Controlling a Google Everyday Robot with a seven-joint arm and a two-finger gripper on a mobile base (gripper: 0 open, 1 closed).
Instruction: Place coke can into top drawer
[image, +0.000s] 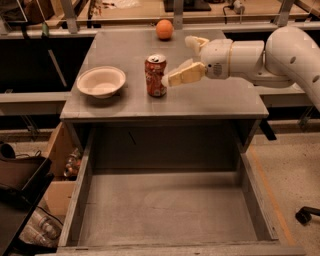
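The coke can stands upright on the grey cabinet top, near its middle. It is red-orange with a silver top. My gripper comes in from the right on a white arm and is open. Its near finger is just right of the can, almost touching it, and the far finger sits behind and to the right. The can is not between the fingers. The top drawer is pulled fully open below the cabinet's front edge and holds nothing.
A white bowl sits on the cabinet top left of the can. A round orange ball lies at the back edge. Boxes and clutter stand on the floor at the left. A chair caster shows at the right.
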